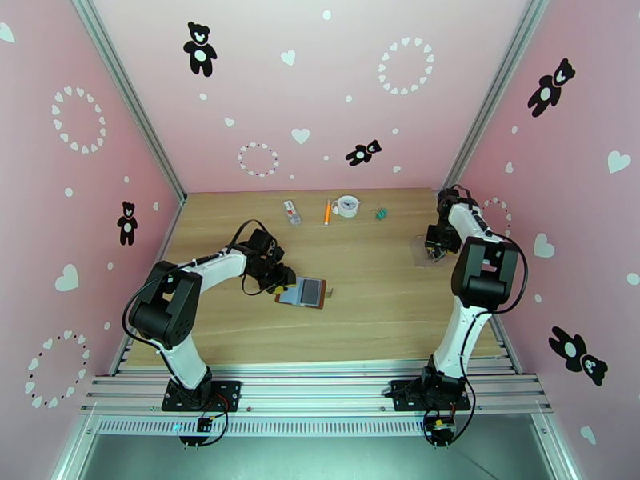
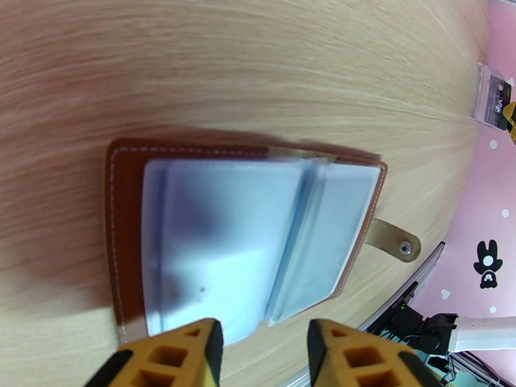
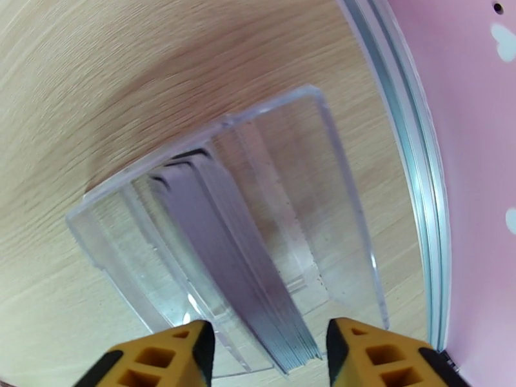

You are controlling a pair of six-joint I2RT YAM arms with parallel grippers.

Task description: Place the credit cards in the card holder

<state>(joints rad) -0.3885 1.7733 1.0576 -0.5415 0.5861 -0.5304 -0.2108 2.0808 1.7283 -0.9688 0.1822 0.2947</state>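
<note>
Several cards (image 3: pixel 238 266) in clr box (image 3: pixel 342 208)

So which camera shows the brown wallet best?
The left wrist view. The brown wallet lies open just in front of the left tool, big enough to see its grey-blue pockets and snap tab. The top view shows it small on the table, beside that tool.
</note>
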